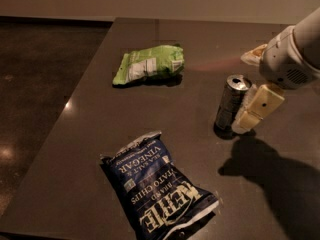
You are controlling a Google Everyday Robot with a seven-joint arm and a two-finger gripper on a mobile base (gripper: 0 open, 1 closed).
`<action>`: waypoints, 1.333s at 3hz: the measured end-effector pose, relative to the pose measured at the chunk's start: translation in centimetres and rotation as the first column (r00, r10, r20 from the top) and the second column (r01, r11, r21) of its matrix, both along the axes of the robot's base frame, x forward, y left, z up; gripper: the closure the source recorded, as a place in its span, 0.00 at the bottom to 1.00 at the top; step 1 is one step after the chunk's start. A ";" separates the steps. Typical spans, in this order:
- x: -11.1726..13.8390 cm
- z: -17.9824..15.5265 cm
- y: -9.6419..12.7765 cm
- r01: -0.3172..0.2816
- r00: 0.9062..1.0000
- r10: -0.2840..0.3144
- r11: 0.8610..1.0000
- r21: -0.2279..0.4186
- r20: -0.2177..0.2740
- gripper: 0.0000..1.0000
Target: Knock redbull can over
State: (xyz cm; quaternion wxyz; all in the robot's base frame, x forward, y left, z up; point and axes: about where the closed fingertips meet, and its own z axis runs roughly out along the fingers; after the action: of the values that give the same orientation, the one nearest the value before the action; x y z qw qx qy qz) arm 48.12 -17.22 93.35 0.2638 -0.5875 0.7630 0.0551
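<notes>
The redbull can (230, 106) is a slim silver-and-dark-blue can with a shiny top. It stands on the dark table (165, 129), right of centre. My gripper (245, 92) comes in from the right edge and is open. Its near cream finger (257, 109) overlaps the can's right edge in view, with its tip still well above the table. The far finger (252, 54) shows behind the can, apart from it. The can looks upright, or barely leaned.
A green chip bag (150, 64) lies at the back, left of the can. A dark blue Kettle chip bag (160, 186) lies at the front. The table's left edge runs diagonally, with dark floor (40, 84) beyond it.
</notes>
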 end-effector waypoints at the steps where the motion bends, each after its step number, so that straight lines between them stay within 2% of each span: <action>1: 1.7 -1.1 0.9 -0.005 1.000 0.005 0.997 0.080 0.004 0.00; 2: 2.7 -1.6 1.2 -0.005 1.000 0.005 0.990 0.140 0.005 0.18; 3: 2.7 -1.5 1.4 -0.016 1.000 0.016 0.983 0.182 0.005 0.41; 4: 2.6 -0.6 1.7 -0.011 1.000 0.010 0.985 0.169 0.006 0.64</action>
State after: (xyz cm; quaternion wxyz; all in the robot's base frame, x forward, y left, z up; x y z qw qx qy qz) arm 50.68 -15.51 92.75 0.3143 -0.5672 0.7518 0.1198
